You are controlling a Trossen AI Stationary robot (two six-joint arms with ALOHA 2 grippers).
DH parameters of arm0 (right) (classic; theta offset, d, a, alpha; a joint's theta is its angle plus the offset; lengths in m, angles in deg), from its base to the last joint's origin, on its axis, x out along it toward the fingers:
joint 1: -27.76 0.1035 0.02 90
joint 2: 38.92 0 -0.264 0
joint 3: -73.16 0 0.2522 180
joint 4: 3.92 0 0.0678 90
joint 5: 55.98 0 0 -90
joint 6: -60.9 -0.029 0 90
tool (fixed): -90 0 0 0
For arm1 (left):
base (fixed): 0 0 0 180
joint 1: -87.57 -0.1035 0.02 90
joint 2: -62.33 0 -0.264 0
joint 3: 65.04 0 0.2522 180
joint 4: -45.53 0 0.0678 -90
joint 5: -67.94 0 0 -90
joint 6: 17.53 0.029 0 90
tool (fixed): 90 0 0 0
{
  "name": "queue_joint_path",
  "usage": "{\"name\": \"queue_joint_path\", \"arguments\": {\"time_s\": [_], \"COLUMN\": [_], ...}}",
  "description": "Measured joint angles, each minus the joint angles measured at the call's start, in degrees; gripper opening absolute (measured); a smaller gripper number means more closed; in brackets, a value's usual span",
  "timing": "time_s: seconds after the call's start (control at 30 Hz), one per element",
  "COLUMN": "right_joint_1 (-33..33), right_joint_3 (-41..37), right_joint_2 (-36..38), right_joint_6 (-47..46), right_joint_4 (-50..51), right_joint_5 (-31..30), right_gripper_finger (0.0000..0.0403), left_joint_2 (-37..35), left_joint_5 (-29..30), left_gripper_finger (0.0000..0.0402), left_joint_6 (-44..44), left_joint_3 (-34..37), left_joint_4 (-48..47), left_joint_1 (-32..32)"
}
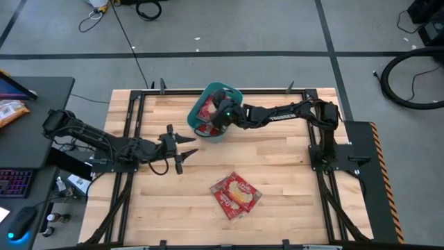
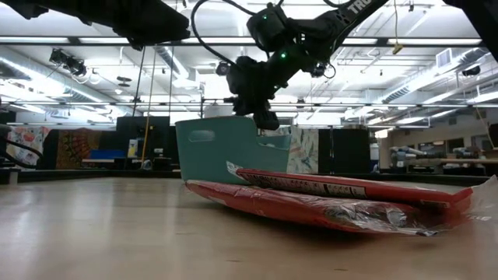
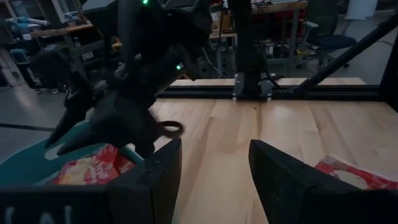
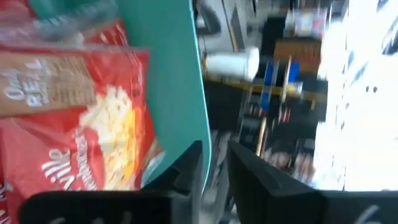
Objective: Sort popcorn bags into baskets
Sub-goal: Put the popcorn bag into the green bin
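The teal basket [image 1: 225, 92] stands at the far middle of the table, turned askew, with red popcorn bags [image 1: 207, 111] inside; they also show in the right wrist view [image 4: 81, 124]. My right gripper [image 1: 220, 118] is over the inside of the basket, slightly open. A small pile of popcorn bags [image 1: 236, 194] lies flat on the table's near middle [image 2: 327, 202]. My left gripper [image 1: 191, 146] hovers open over bare wood left of centre, pointing toward the basket, touching nothing [image 3: 214, 149]. My right gripper [image 4: 214, 162] has nothing between its two fingers. It reaches in from the table's right side, over the rim [image 2: 264, 120]. Whether the basket's base is off the table I cannot tell.
A black rail frame [image 1: 132, 132] runs around the table top. A dark side desk on the left carries an orange snack bag [image 1: 10, 111], a keyboard and a mouse. Bare wood lies between the basket and the pile of bags.
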Motion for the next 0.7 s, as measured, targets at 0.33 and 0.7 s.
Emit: {"name": "queue_joint_path", "arguments": {"time_s": [0.33,0.7], "right_joint_1": [4.4,11.3], "right_joint_3": [0.0,0.0], "right_joint_2": [1.5,11.1], "right_joint_6": [-13.4,-32.9], "right_joint_4": [3.9,18.2], "right_joint_5": [-11.3,-10.1], "right_gripper_finger": [0.0133,0.0135], "left_joint_2": [0.0,0.0], "left_joint_5": [0.0,-0.1], "left_gripper_finger": [0.0192,0.0192], "left_joint_6": [-3.1,-3.1], "left_joint_3": [0.0,0.0], "left_joint_4": [0.0,0.0], "left_joint_1": [0.2,0.2]}}
